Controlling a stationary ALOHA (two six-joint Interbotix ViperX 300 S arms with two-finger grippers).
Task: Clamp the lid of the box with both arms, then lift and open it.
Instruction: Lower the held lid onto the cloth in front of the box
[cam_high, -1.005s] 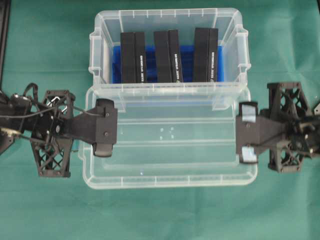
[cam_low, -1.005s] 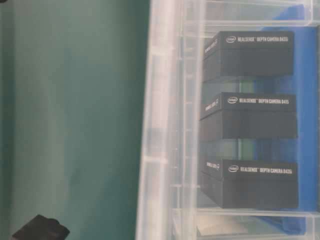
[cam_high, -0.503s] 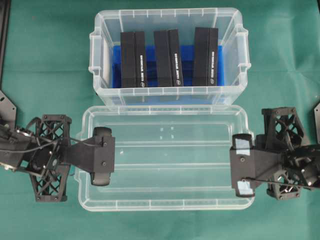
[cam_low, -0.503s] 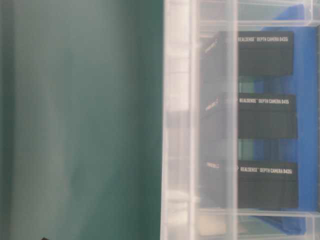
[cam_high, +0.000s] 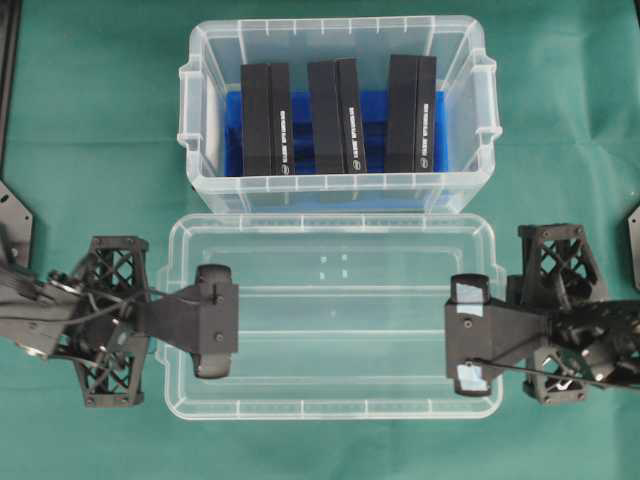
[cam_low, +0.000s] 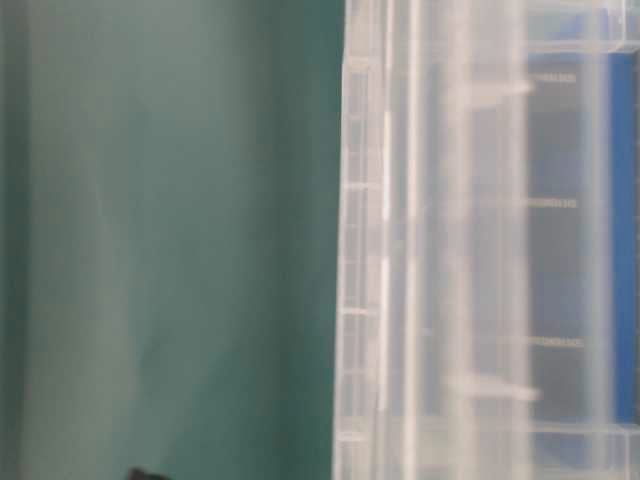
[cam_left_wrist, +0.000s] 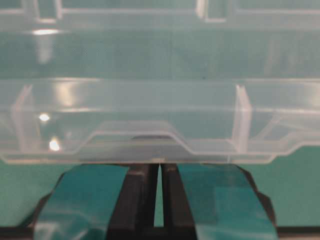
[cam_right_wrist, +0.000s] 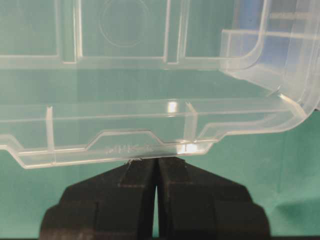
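Left gripper (cam_high: 212, 334) jaws are shut and supporting the lid (cam_high: 335, 315) at its left end tab; right gripper (cam_high: 468, 335) jaws are doing the same at the right end. Lid is hanging level, fully off the box (cam_high: 335, 105) and just in front. Advice: keep both ends level, move in sync. Versus a second ago, lid is no longer overlapping the box's front rim.
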